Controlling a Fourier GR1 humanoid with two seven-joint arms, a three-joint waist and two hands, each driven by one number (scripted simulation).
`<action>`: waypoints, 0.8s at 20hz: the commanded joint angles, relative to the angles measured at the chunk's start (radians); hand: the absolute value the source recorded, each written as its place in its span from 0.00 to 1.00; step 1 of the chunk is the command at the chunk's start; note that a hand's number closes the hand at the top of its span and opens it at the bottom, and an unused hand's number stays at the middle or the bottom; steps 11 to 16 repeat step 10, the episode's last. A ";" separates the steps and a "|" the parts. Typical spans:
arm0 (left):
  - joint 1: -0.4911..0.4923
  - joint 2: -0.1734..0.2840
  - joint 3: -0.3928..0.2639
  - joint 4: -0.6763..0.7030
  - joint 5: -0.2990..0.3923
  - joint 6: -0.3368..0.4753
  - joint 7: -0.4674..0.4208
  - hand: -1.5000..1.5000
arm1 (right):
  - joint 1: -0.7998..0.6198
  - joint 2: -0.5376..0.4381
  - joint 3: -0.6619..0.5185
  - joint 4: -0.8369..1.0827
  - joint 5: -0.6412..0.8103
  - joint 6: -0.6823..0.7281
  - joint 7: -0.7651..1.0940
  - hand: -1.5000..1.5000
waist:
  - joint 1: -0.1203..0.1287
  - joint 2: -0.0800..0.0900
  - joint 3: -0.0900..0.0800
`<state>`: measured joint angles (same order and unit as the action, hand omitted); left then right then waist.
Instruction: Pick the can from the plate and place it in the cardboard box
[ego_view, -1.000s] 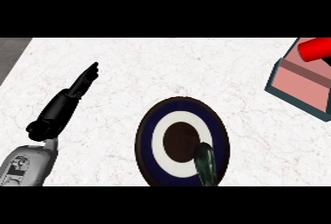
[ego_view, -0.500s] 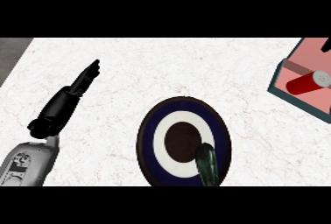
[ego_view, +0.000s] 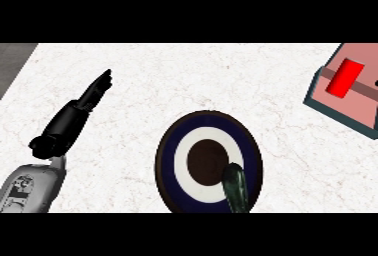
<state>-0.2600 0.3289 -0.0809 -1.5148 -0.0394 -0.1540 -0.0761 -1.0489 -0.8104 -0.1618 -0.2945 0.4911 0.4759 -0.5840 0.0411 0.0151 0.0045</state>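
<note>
- The plate (ego_view: 177, 150) lies near the front edge of the counter (ego_view: 184, 80), with a dark green thing (ego_view: 236, 187) on its right part
- The left hand (ego_view: 77, 115) rests at the left, fingers straight, holding nothing
- The right hand is not seen
- The red can (ego_view: 344, 77) lies inside the box (ego_view: 325, 102), far right

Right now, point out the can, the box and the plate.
can (ego_view: 344, 78), head view, on its red side.
box (ego_view: 325, 105), head view, on its outer wall.
plate (ego_view: 167, 150), head view, on its dark blue rim.
</note>
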 joint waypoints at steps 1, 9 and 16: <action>0.011 -0.001 0.001 -0.017 -0.003 0.005 0.000 0.50 | -0.024 0.000 -0.214 0.127 -0.206 0.054 0.031 0.00 | 0.003 0.002 0.002; -0.016 -0.019 -0.025 -0.015 -0.023 -0.001 0.013 0.50 | -0.052 -0.092 -0.364 0.237 -0.343 0.042 0.202 0.00 | 0.020 0.014 0.001; -0.022 -0.020 -0.008 0.014 -0.011 -0.002 -0.009 0.50 | -0.050 -0.125 -0.372 0.230 -0.349 0.033 0.206 0.00 | 0.022 0.021 0.001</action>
